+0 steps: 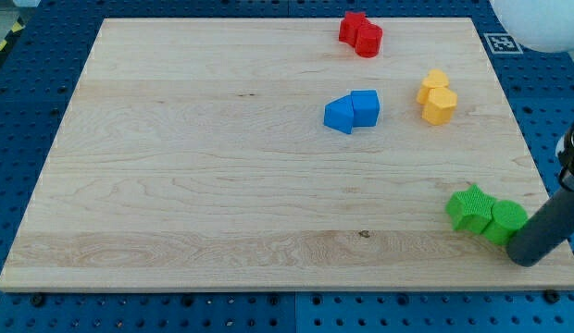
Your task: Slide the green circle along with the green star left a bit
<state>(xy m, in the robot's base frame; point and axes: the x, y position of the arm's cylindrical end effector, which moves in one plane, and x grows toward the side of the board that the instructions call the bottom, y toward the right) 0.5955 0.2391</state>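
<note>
The green star (470,207) and the green circle (506,221) sit touching each other near the board's lower right corner, the star on the left. My tip (525,256) rests just to the lower right of the green circle, touching or nearly touching it. The dark rod rises from there toward the view's right edge.
Two blue blocks (352,111) touch each other at the upper middle. Two yellow blocks (437,97) sit to their right. Two red blocks (360,33) lie near the board's top edge. The wooden board (222,185) ends close below and right of my tip.
</note>
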